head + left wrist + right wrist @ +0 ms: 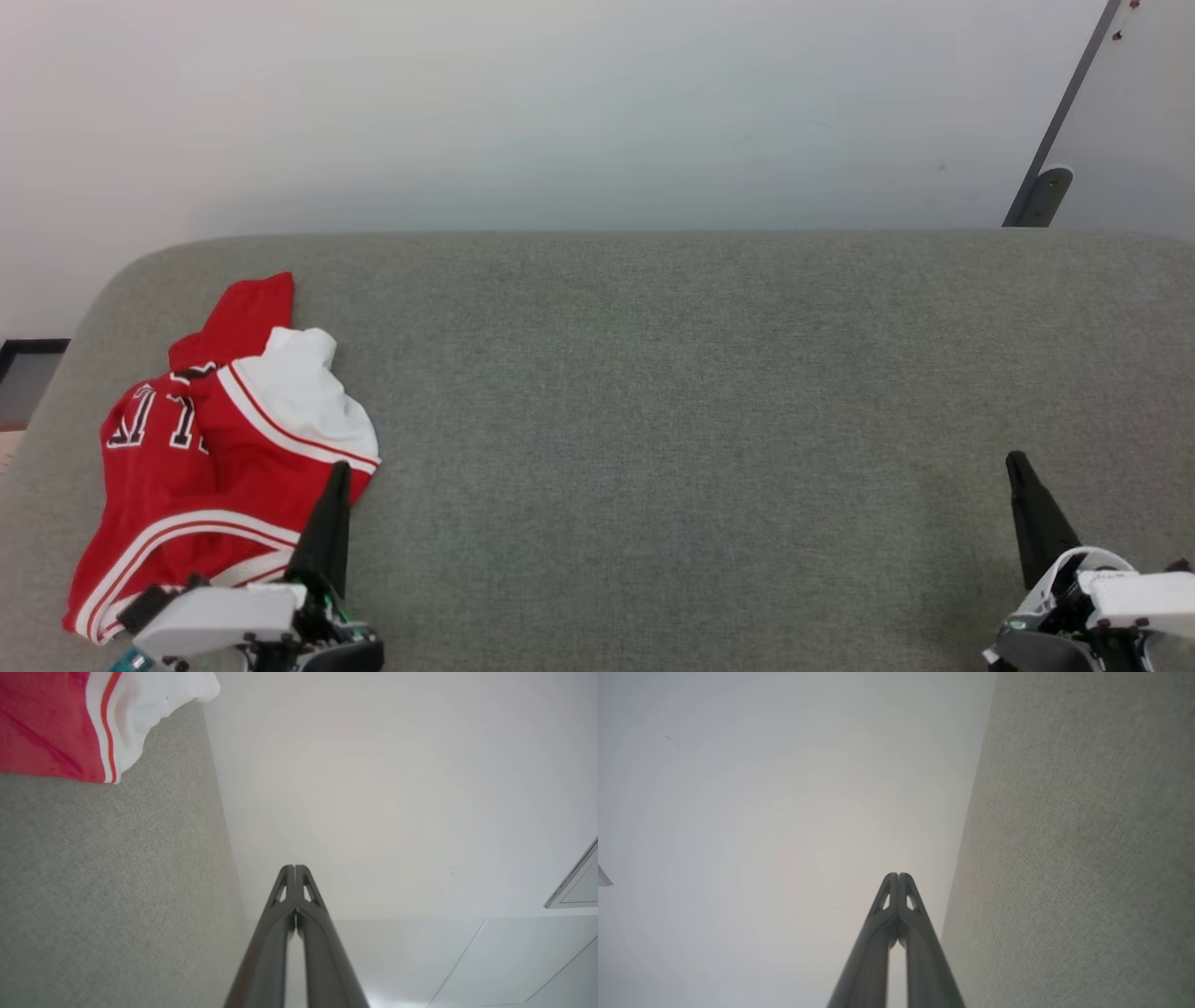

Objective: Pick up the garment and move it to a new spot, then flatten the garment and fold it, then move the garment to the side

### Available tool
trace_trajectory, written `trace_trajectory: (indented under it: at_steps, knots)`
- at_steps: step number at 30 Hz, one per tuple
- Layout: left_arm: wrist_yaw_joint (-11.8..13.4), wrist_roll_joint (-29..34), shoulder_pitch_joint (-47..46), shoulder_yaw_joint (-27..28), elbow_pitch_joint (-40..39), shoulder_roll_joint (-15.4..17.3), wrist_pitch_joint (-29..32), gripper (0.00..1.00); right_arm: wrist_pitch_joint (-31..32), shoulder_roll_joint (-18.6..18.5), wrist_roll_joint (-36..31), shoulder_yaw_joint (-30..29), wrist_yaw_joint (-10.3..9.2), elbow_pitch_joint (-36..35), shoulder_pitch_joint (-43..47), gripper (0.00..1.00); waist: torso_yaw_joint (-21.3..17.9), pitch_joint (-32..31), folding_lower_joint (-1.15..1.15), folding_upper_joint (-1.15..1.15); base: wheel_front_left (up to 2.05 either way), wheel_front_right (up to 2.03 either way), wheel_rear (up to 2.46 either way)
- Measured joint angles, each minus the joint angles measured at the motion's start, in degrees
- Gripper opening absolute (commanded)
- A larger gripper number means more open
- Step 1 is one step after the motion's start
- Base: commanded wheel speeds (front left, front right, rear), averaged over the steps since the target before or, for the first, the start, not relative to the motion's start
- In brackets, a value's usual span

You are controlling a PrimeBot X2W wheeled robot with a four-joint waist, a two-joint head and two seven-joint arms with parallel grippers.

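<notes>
The red jersey (210,448) lies crumpled on the gray desk (653,392), just left of the left pincer (338,471) and reaching ahead of its tips. That pincer is closed and holds nothing. The right pincer (1016,462), well apart to the right, is also closed and empty.

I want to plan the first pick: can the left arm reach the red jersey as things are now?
Probably yes. The garment lies crumpled on the grey surface right beside the left gripper, with nothing between them. The gripper is shut, so it must open first.
</notes>
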Motion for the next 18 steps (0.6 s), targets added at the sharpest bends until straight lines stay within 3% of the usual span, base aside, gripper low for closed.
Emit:
trace_trajectory:
  at_steps: [11, 18]
  knots:
    - [0.1, 0.5, 2.9, -0.3, 3.6, -0.7, -0.6, 1.00, -0.3, 0.2, -0.1, 0.0, 0.00, 4.0, 2.5, 1.00, 0.0, 0.0, 0.00, 0.00, 0.00, 0.00, 0.00]
    - [0.1, 4.7, 1.6, -1.4, 3.5, 0.7, -3.0, 1.00, -2.3, -1.0, -3.2, 1.2, 0.00, 4.4, 0.3, 1.00, 0.0, 0.1, 0.00, 0.00, 0.00, 0.00, 0.00]
